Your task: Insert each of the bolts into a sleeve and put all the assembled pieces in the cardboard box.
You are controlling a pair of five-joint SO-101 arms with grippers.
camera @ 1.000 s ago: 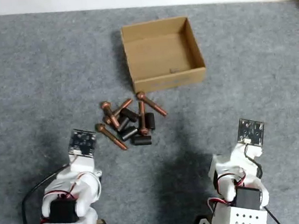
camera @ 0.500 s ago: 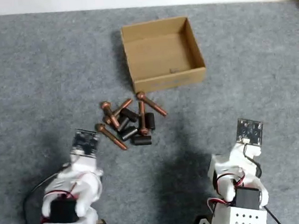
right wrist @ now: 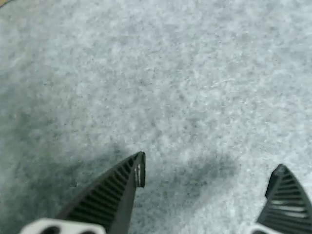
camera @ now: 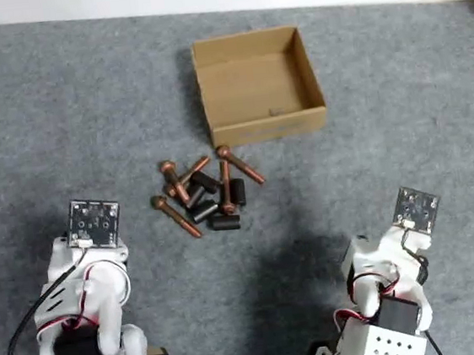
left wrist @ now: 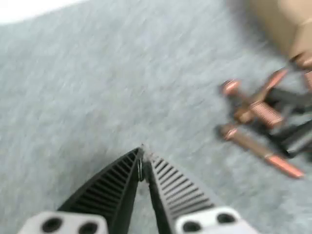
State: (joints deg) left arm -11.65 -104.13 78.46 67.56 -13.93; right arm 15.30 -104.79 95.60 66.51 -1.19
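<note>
Bolts (camera: 176, 215), copper-coloured, lie in a loose heap with the black sleeves (camera: 224, 222) on the grey counter (camera: 397, 84). The heap is just in front of the cardboard box (camera: 266, 128), on the box side that faces the arms.

High view count: about five bolts and roughly four sleeves. The exact number is unclear where the pieces overlap. Bolts lie across and beside the sleeves, several of them touching. One bolt sits at the heap edge farthest from the box.

Cardboard box: upright, top open. All bolts and sleeves lie outside it.

Left arm (camera: 87, 282): farther from the box than the heap, off to one side of it. Left claw (left wrist: 144, 158): tips pressed together, nothing gripped, above bare counter. The heap shows near it in the left wrist view.

Right arm (camera: 388, 267): well apart from the box, also in front of it, on the other side of the heap. Right claw (right wrist: 209, 171): spread wide, nothing between the tips, over bare counter.
</note>
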